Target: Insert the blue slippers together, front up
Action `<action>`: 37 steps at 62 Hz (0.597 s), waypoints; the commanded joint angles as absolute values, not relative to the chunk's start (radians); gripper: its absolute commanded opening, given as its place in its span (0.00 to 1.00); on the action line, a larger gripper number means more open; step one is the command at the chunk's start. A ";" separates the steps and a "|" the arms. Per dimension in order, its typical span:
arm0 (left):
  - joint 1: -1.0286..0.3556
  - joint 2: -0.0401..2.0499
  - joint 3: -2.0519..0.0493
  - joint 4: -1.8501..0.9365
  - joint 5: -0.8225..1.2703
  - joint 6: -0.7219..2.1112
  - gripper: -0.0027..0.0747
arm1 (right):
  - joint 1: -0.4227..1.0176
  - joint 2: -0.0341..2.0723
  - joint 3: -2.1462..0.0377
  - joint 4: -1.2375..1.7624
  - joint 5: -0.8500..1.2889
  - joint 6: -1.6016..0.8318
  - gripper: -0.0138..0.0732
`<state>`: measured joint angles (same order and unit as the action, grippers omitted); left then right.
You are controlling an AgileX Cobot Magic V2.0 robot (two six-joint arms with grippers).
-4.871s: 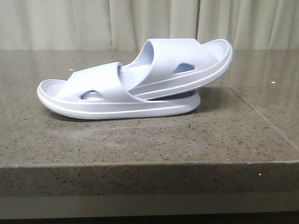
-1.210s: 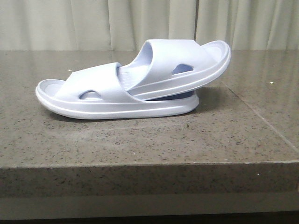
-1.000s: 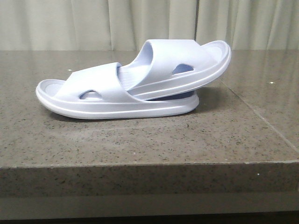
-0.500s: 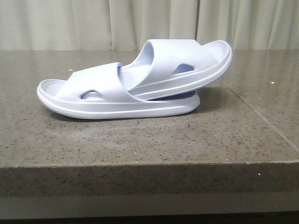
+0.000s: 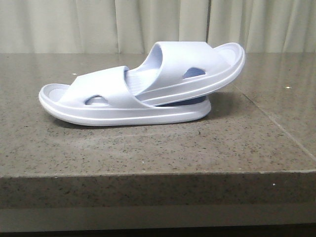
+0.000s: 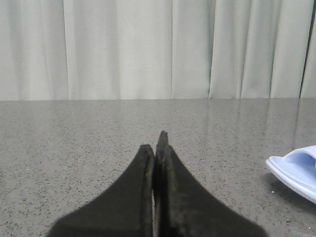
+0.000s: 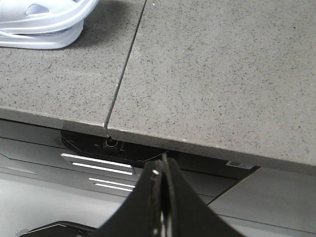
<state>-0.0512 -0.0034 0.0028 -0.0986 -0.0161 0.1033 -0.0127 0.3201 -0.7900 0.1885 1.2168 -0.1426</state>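
The two blue slippers lie nested on the stone table in the front view. The lower slipper (image 5: 98, 106) sits flat with its strap to the left. The upper slipper (image 5: 197, 69) has one end tucked under that strap and slants up to the right. My left gripper (image 6: 157, 143) is shut and empty, low over the table, with a slipper's end (image 6: 296, 170) off to one side. My right gripper (image 7: 163, 165) is shut and empty, off the table's front edge, the slippers (image 7: 44, 24) far from it. Neither gripper shows in the front view.
The speckled grey stone table (image 5: 158, 148) has a seam (image 5: 276, 126) running on its right side and a front edge (image 5: 158, 173). Pale curtains (image 5: 158, 24) hang behind. Below the table edge sits a dark panel with a round port (image 7: 111, 143).
The picture wobbles by a few pixels; the slippers keep the same nested pose throughout.
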 commanded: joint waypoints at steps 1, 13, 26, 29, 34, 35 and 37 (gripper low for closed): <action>-0.057 -0.022 0.010 -0.107 -0.101 0.098 0.01 | -0.012 0.331 -0.808 0.197 1.154 -0.145 0.08; -0.057 -0.022 0.010 -0.107 -0.101 0.098 0.01 | 0.006 0.330 -0.806 0.189 1.147 -0.145 0.08; -0.057 -0.021 0.010 -0.107 -0.101 0.098 0.01 | 0.058 0.322 -0.752 0.209 0.826 -0.145 0.08; -0.057 -0.021 0.010 -0.107 -0.101 0.098 0.01 | 0.061 0.310 -0.715 0.209 0.750 -0.145 0.08; -0.057 -0.021 0.010 -0.107 -0.101 0.098 0.01 | 0.063 0.274 -0.621 0.209 0.598 -0.145 0.08; -0.057 -0.021 0.010 -0.107 -0.101 0.098 0.01 | 0.063 0.266 -0.603 0.209 0.575 -0.145 0.08; -0.057 -0.021 0.010 -0.107 -0.101 0.098 0.01 | 0.068 0.244 -0.558 0.209 0.516 -0.145 0.08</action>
<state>-0.0512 -0.0034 0.0028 -0.0986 -0.0176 0.1033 0.0608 0.2708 -0.6137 0.1969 0.7301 -0.1426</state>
